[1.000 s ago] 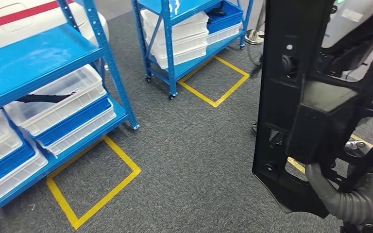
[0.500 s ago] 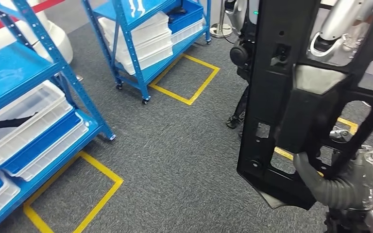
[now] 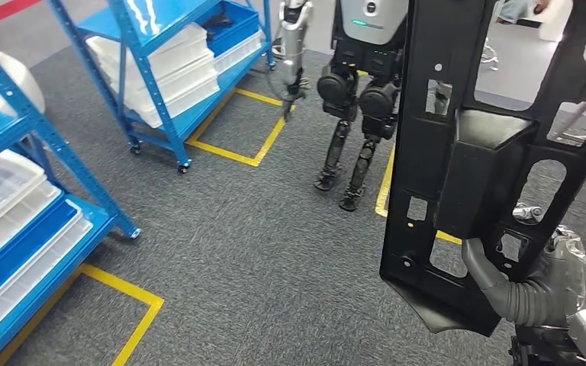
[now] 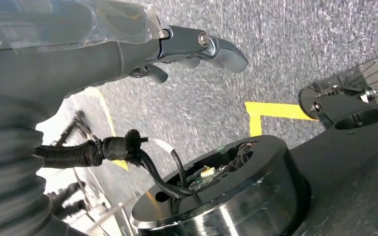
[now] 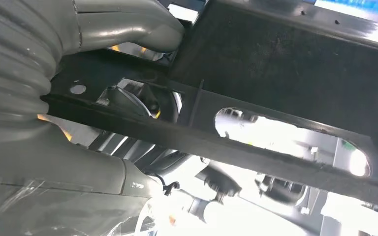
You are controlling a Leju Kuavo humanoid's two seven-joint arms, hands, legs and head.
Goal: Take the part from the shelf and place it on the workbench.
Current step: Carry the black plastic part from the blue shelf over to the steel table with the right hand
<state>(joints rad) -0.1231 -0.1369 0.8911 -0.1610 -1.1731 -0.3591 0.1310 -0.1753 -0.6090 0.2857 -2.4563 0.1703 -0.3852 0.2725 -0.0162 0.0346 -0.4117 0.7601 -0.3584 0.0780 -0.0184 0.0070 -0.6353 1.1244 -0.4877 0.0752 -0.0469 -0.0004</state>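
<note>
Right hand (image 3: 523, 293) gripping black part (image 3: 458, 160), thumb (image 5: 128, 24) over rib

The whole head view swung across the room, so the camera turned, not the objects. The near blue shelf (image 3: 15, 198) slid toward the left edge of the frame, and the second blue shelf (image 3: 169, 69) shifted to the upper left. Another humanoid robot (image 3: 355, 84) came into view at upper centre. The black part (image 3: 488, 152) sat at about the same height at the right.
</note>
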